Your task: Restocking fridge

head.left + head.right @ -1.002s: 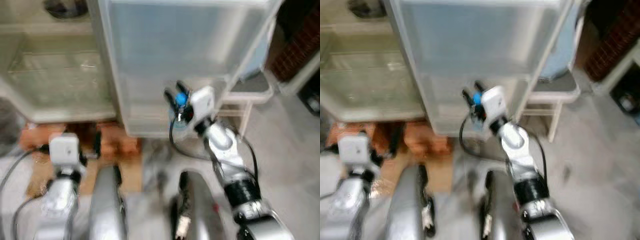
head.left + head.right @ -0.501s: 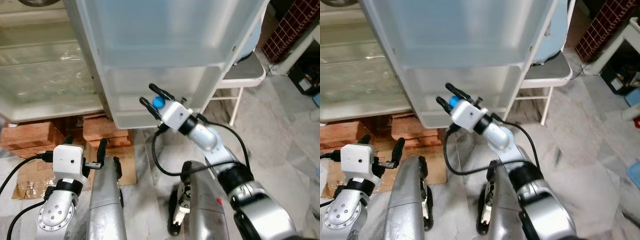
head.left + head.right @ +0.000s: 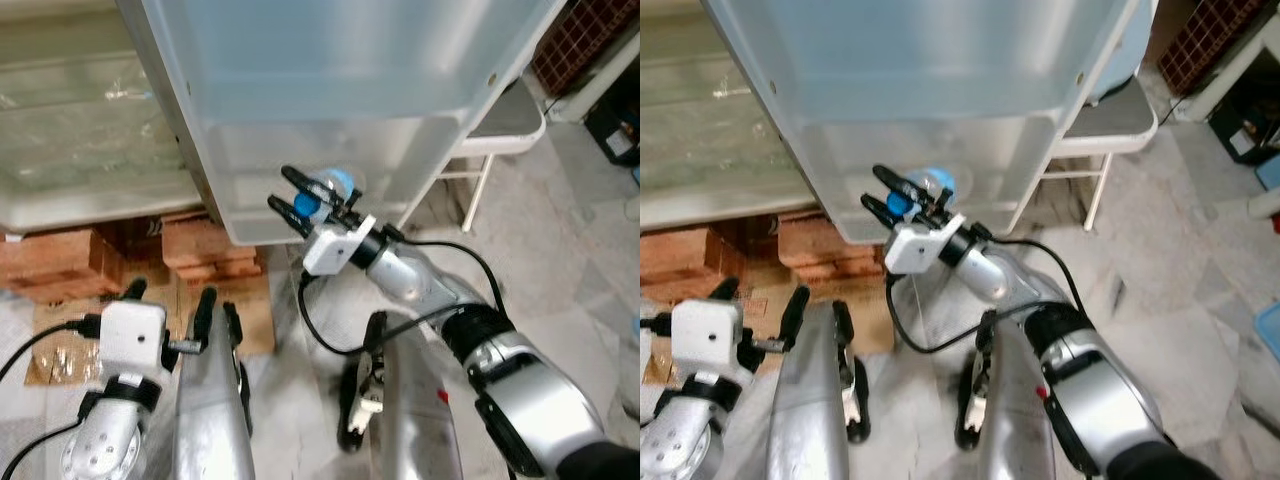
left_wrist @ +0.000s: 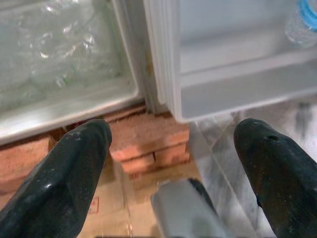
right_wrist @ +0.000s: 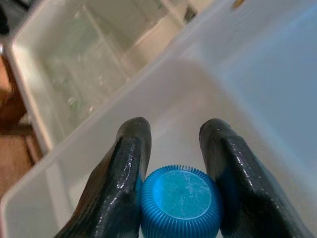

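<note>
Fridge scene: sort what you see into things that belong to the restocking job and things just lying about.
Part of the job:
- right gripper, shut on the blue-capped bottle
- bottom door shelf of the open fridge door, where the bottle is going
- clear fridge drawer

Just lying about:
- bricks under the fridge
- flattened cardboard on the floor
- white chair behind the door
- left gripper, open and idle

You've got fridge door [image 3: 330, 90] ahead, open compartment [image 3: 90, 130] to its left, bricks [image 3: 60, 265] under it, chair [image 3: 500, 135] right.
</note>
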